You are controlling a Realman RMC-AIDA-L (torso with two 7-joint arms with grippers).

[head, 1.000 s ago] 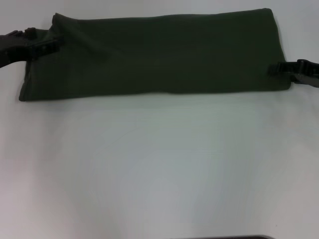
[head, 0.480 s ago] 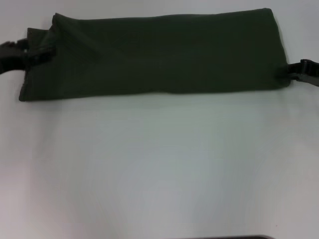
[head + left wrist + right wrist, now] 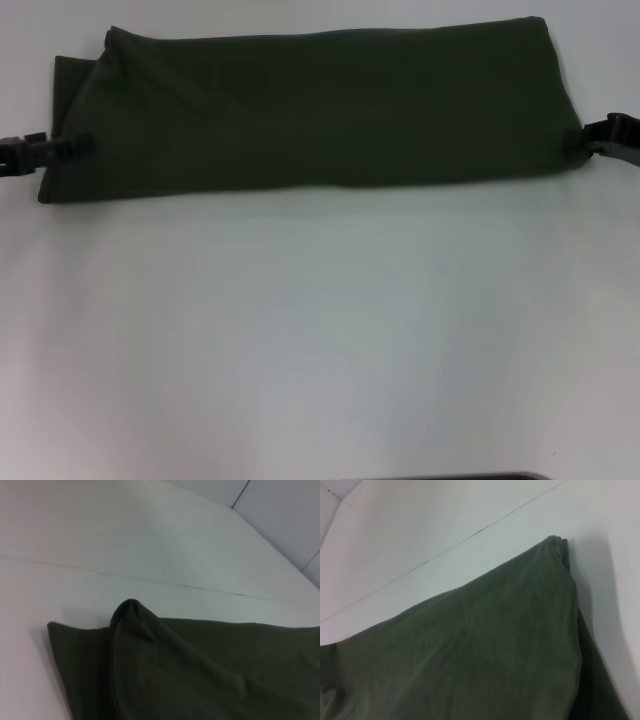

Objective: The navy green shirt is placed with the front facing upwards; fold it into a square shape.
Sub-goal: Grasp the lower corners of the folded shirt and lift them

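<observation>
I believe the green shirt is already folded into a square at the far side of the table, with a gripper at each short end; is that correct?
Not quite: the head view shows the navy green shirt folded into a long band, not a square. The rest holds: it lies at the far side of the table, the left gripper and right gripper at its ends.

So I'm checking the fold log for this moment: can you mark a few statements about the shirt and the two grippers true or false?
1. The navy green shirt lies as a long band across the far part of the table. True.
2. Cream chest letters show on the upward side. False: only plain green cloth shows.
3. The left gripper is at the shirt's left end. True.
4. The right gripper hovers over the shirt's middle. False: it is at the right end.
5. The shirt is already folded into a square. False: it is much longer than it is deep.
</observation>
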